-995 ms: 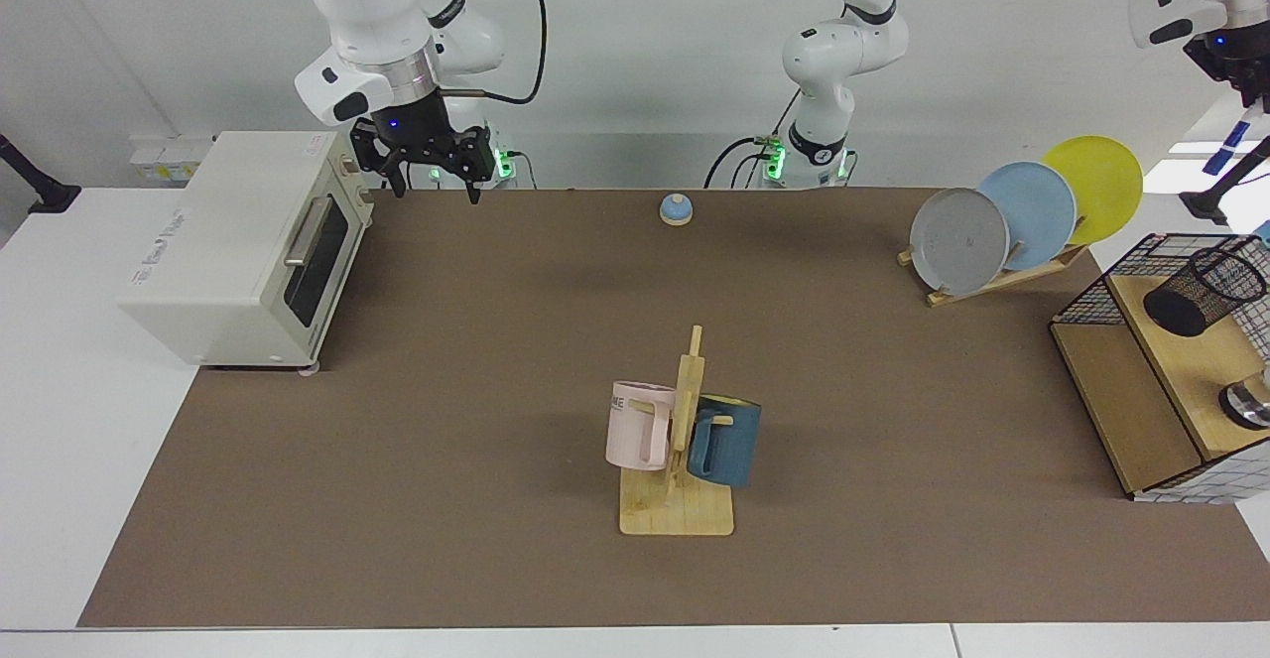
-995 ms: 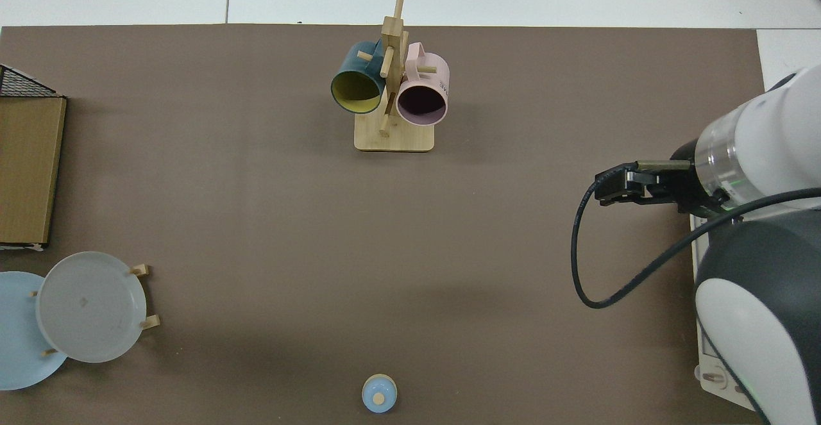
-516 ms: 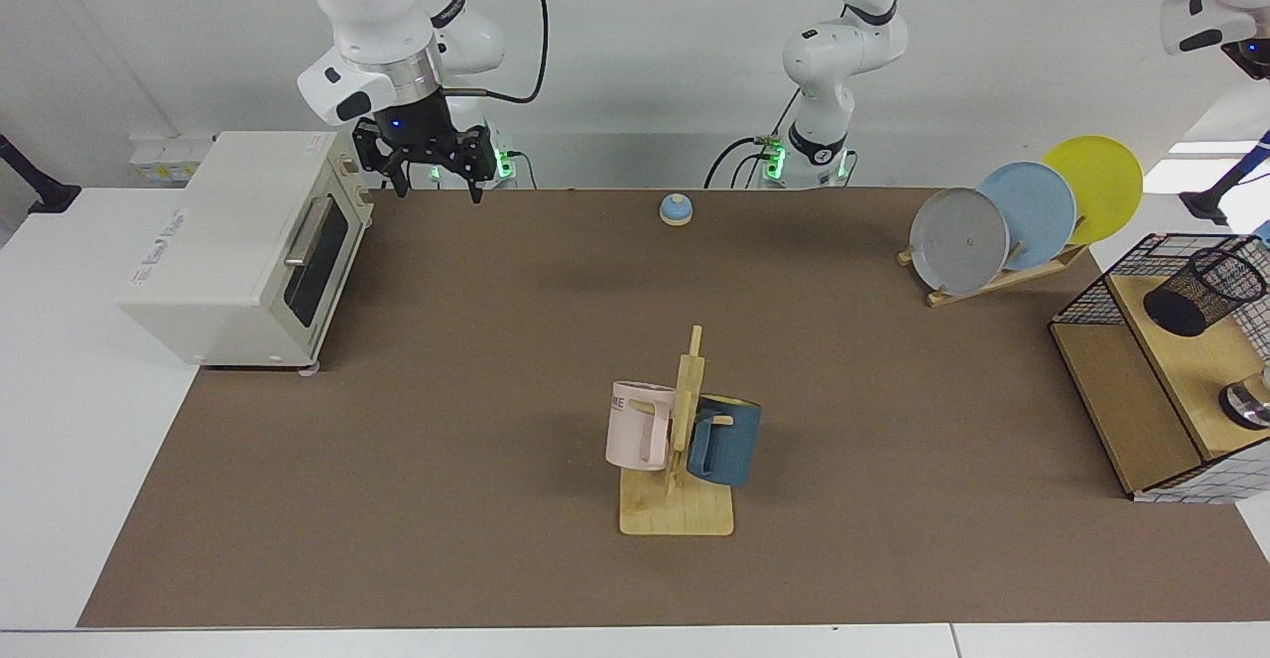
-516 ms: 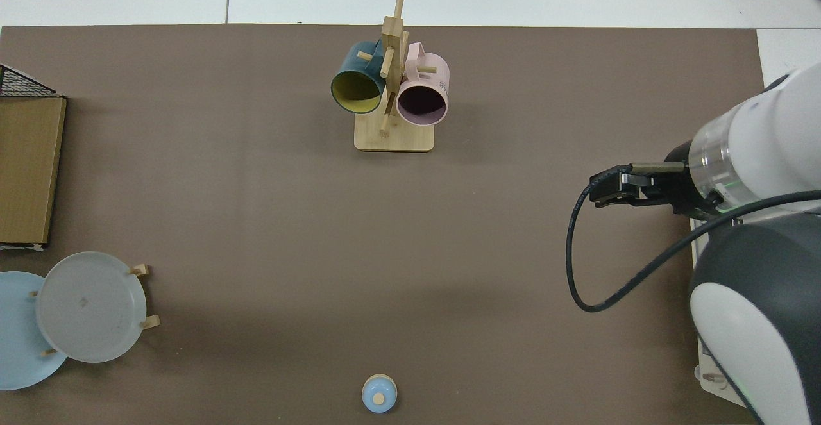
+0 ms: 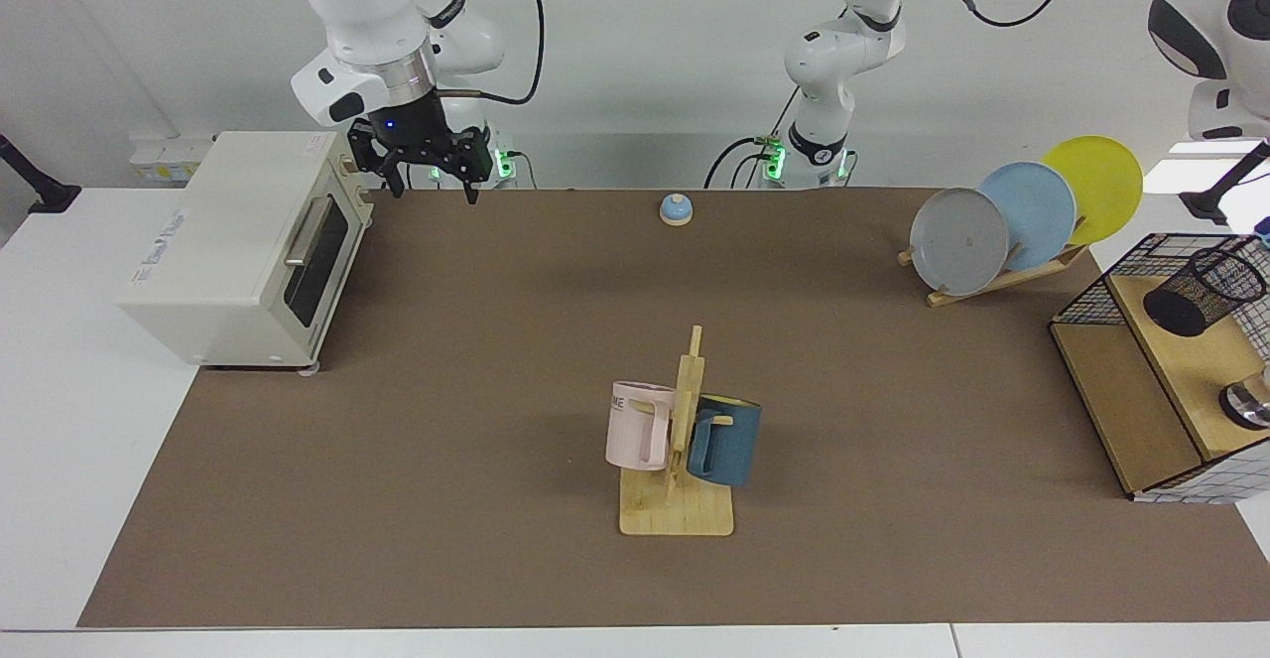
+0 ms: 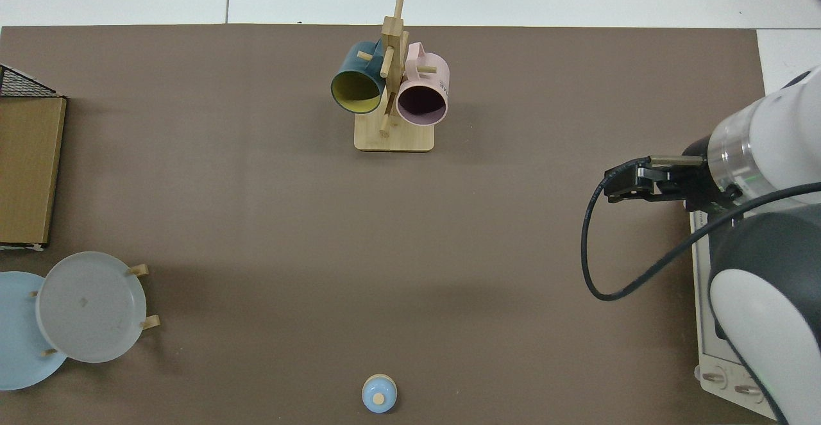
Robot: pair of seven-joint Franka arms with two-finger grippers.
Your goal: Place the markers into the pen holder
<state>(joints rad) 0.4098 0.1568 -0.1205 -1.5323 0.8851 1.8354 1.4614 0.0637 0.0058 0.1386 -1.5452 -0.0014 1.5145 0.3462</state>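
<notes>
Black mesh pen holder point(image 5: 1204, 291) sat on the wooden shelf point(image 5: 1186, 360), no marker visible. Right gripper point(image 5: 429, 178) hovered by the toaster oven point(image 5: 243, 246), fingers apart, waiting. Left gripper was out of frame. Next likely: bring a marker over the holder.

Brown table point(image 5: 496, 340), white wall point(image 5: 645, 43)

Left arm point(image 5: 1210, 33): lowered over the last second above the worktop's short edge by the wire basket; left gripper and marker, earlier seen there in the facing view, gone from both views

Right gripper point(image 5: 434, 190): lifted a touch at the worktop's far corner; seen from above point(image 6: 619, 183), pushed slightly inward half a second ago, since drawn back toward the short edge

Cable point(image 6: 587, 245): loop shifted with it
</notes>
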